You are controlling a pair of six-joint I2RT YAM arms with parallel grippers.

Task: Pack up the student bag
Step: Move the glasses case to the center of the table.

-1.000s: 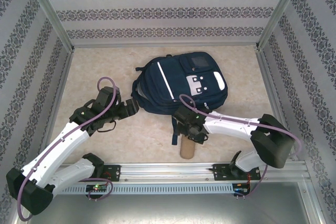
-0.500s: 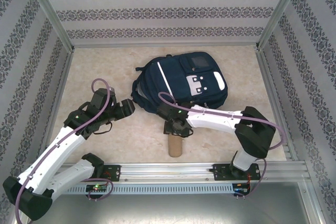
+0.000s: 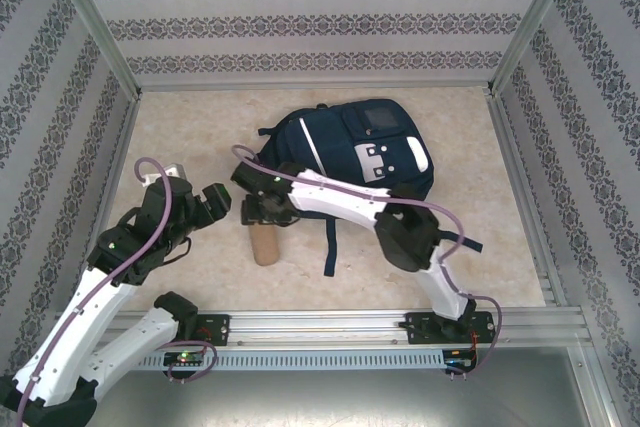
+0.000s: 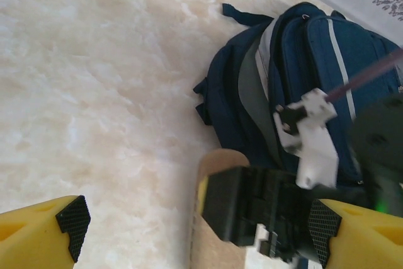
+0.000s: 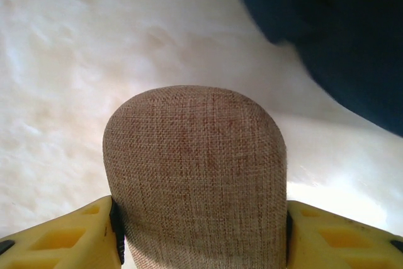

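At left-centre of worktop (image 3: 480,247), right end effector (image 3: 265,212) clamped on brown fabric pouch (image 3: 266,244), yellow fingers (image 5: 56,231) pressing both its sides. Left end effector (image 3: 215,205) just beside pouch, spread wide, holding nothing. Bag (image 3: 350,162) lies flat just behind, near worktop centre; strap (image 3: 331,247) trails toward near edge.
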